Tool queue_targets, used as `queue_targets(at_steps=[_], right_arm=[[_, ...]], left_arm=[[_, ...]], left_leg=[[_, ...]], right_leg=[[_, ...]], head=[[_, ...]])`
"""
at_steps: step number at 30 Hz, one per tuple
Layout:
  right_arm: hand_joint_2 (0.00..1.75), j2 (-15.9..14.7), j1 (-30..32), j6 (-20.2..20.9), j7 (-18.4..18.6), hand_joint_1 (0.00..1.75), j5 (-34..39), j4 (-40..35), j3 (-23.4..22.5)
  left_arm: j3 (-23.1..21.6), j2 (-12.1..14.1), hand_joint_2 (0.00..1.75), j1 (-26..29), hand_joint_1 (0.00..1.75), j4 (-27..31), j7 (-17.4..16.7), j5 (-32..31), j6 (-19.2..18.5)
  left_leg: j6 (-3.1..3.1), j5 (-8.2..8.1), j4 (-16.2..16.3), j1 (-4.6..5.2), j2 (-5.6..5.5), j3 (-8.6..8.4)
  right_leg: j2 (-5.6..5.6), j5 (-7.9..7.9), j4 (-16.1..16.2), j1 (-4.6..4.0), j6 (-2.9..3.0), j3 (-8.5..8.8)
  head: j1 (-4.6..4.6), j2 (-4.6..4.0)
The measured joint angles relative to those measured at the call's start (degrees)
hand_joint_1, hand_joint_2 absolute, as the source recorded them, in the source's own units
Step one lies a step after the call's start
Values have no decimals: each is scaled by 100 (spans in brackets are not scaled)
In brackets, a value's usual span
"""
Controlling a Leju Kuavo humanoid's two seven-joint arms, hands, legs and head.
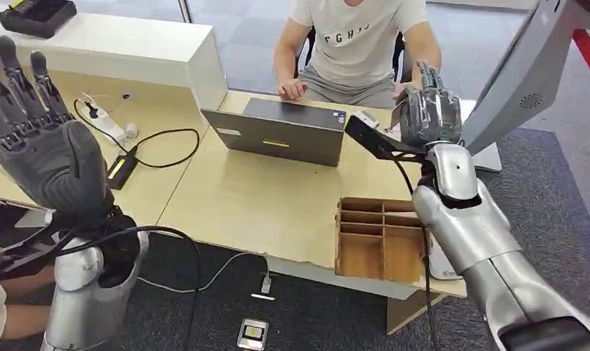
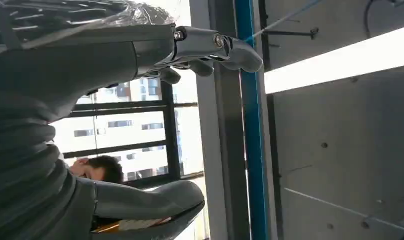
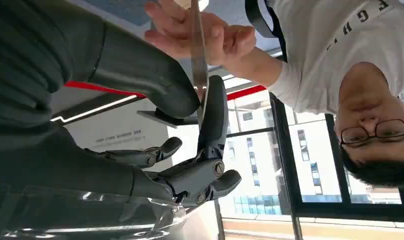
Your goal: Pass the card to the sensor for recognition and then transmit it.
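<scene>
Head view, right hand (image 1: pixel 428 111): raised past the far right corner of the laptop (image 1: pixel 281 131), reaching toward the seated person (image 1: pixel 357 40).
Head view, left hand (image 1: pixel 39 139): raised well left of the laptop, fingers spread wide, holding nothing.
Head view, wooden tray (image 1: pixel 379 238): on the surface (image 1: pixel 255 205), nearer than the laptop, to its right.
Left wrist view, left hand (image 2: pixel 64 125): thumb and fingers apart, nothing between them.
Right wrist view, card (image 3: pixel 198 55): edge-on, pinched between right hand's thumb (image 3: pixel 144 70) and finger; the person's hand (image 3: pixel 194 30) is behind it.

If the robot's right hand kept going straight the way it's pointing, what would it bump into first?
Most likely the person's hand: the right hand reaches toward it with the card pinched in its fingers, and the person's hand is right behind the card.
</scene>
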State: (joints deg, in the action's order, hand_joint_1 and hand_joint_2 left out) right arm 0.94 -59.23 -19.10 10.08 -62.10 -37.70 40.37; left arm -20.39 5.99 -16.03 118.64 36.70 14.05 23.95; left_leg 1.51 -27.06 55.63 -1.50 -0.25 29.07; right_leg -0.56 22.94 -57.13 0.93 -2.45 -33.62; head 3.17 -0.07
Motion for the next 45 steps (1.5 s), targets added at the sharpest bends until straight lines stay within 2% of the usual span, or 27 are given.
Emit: queue_targets(at_steps=[15,29,30,31,36,38,40,42,45], right_arm=[[175,273,-62,68,9,175,-135,498,210],[175,339,-78,61,-4,175,-166,778,304],[175,339,-78,61,-4,120,-181,787,306],[175,339,-81,63,-4,0,-216,806,308],[175,336,-81,-7,-22,0,-207,900,328],[175,326,-76,-186,-151,0,-83,916,330],[175,317,-52,-536,-394,0,151,900,304],[175,291,44,-862,-655,0,392,732,218],[175,216,456,-1019,-826,0,577,47,59]], left_arm=[[13,-7,175,-35,0,-133,0,28,-46],[28,-11,175,-37,0,-138,-2,-20,4],[28,-11,175,-37,0,-138,-2,-22,7],[31,-11,175,-37,0,-138,-2,-22,15],[52,-20,175,-36,0,-144,0,-37,-2],[66,-26,175,-36,0,-151,7,-61,-44],[103,-42,175,-29,0,-153,9,-116,-68],[162,-59,175,6,0,-153,9,-205,-76],[232,-59,175,121,0,-131,-7,-332,-46]], left_leg=[[0,0,1,0,1,-1],[0,0,1,0,0,-1],[0,0,1,0,0,0],[0,0,1,0,0,-1],[0,0,1,1,1,-1],[0,0,2,1,1,-1],[0,0,2,1,3,-2],[0,0,2,1,2,-3],[1,-1,1,0,1,-4]], right_leg=[[0,0,0,0,0,0],[0,0,0,0,0,0],[0,0,0,0,0,0],[0,0,0,0,0,0],[0,0,0,0,0,0],[0,0,0,0,0,0],[-1,0,0,0,0,0],[-1,0,0,0,0,1],[-1,0,0,-1,0,1]], head=[[2,0],[2,0],[0,0],[2,0],[0,0],[0,0],[0,0],[0,0],[2,0]])
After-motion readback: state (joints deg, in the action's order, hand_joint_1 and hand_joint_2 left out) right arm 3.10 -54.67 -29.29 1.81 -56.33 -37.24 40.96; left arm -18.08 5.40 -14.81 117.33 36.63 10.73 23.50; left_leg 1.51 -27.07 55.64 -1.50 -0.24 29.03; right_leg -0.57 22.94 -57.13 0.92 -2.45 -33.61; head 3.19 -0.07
